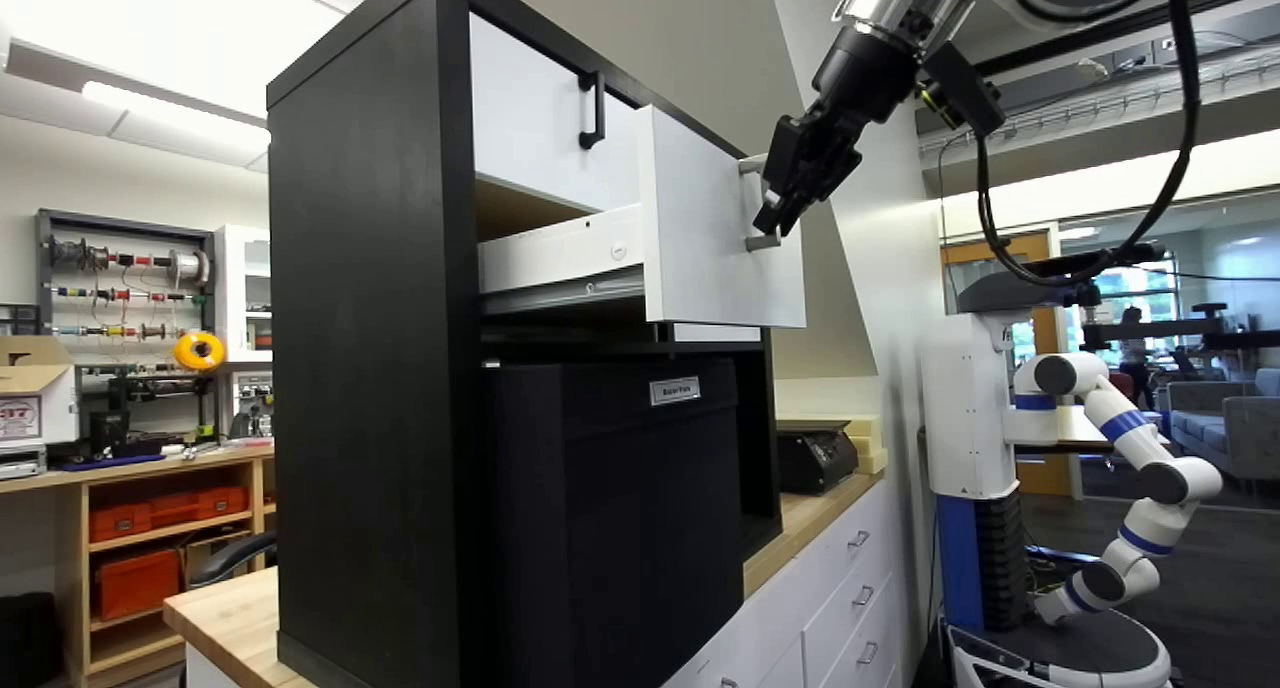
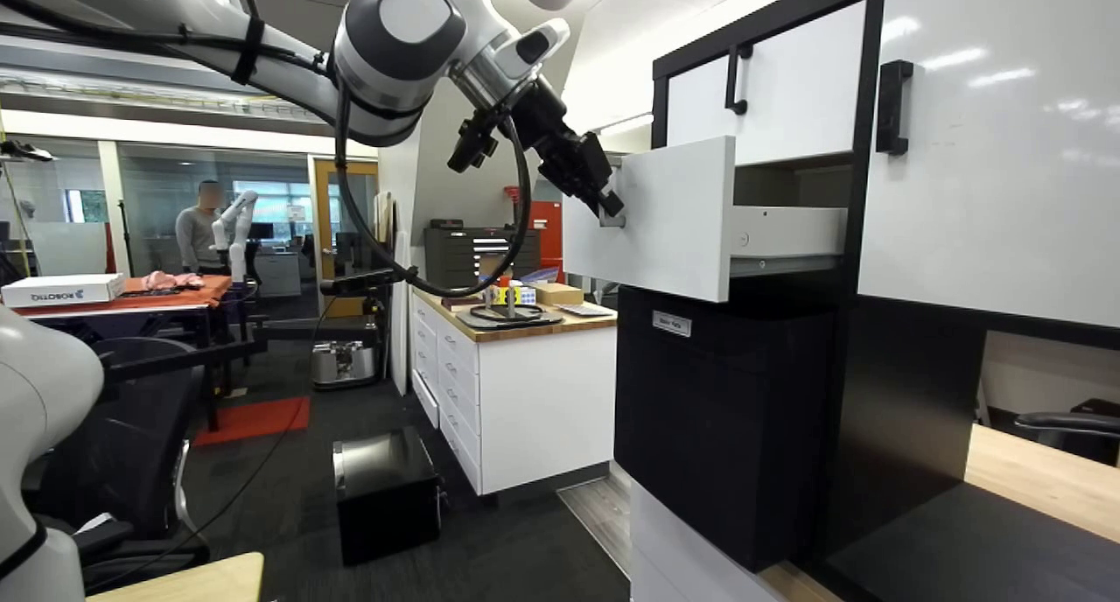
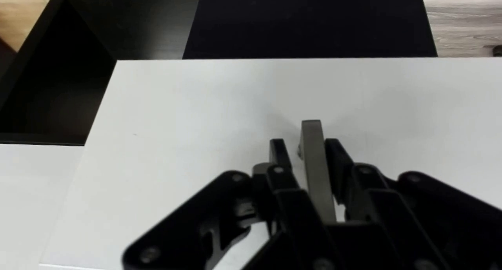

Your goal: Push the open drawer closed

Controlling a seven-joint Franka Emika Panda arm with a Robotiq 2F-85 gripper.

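In an exterior view, a rack of spools (image 1: 130, 290) is seen at the far left, with orange cases (image 1: 165, 511) shelved lower down. To their right and nearer, a tall black cabinet (image 1: 360, 318) is carried by a wooden counter (image 1: 225, 608). High in the cabinet, a closed white panel (image 1: 530, 118) is fitted with a black handle (image 1: 598, 113). Below that panel, the white drawer (image 1: 710, 243) is pulled out in both exterior views, its pale side (image 1: 560, 256) and metal runner (image 1: 570, 296) exposed. Beneath it, a large black front (image 1: 650, 498) is marked with a small label (image 1: 675, 391). On the drawer's front, the grey handle (image 3: 318, 174) is straddled by the end effector (image 3: 305, 144): in the wrist view, its fingers (image 3: 280, 155) are spread narrowly, one on each side of the handle. A slim gap is shown at the handle's left in that view; whether the handle is touched on its right cannot be told. From the upper right, the end effector is carried, tilted downward, by the arm (image 1: 905, 10). At the far right, a white and blue robot (image 1: 967, 408) is seen.
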